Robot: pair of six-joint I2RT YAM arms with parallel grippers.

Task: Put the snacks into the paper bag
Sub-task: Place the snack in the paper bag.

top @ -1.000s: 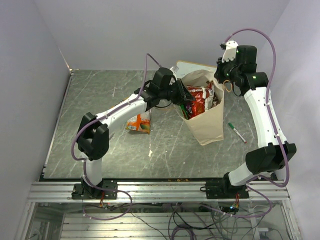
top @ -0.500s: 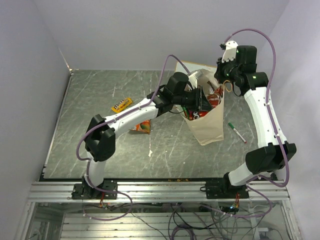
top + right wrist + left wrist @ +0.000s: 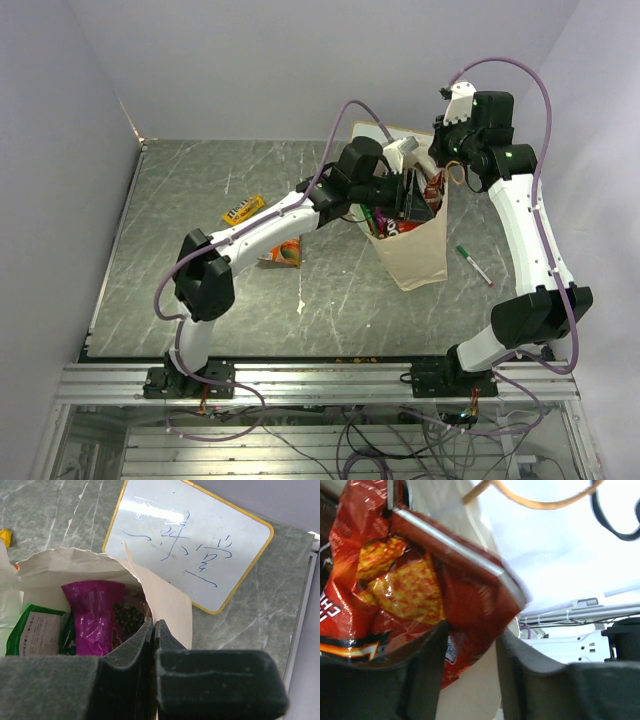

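Observation:
The paper bag (image 3: 415, 255) stands upright at the centre right of the table. My left gripper (image 3: 414, 195) is inside its mouth. In the left wrist view this left gripper (image 3: 472, 630) is open. A red snack packet (image 3: 395, 580) rests against the left finger, with the cream bag wall (image 3: 475, 690) showing in the gap. My right gripper (image 3: 154, 622) is shut on the bag's rim (image 3: 172, 605). A purple packet (image 3: 97, 612) and a green-and-white packet (image 3: 37, 632) lie inside. An orange packet (image 3: 280, 250) and a yellow packet (image 3: 243, 208) lie on the table to the left.
A yellow-framed whiteboard (image 3: 195, 540) stands behind the bag. A green pen (image 3: 473, 265) lies right of the bag, and a small white item (image 3: 300, 302) in front of the orange packet. Grey walls close the table's left and back.
My left arm has reached further right, into the bag's mouth, and its jaws have spread apart. The right arm has stayed on the rim.

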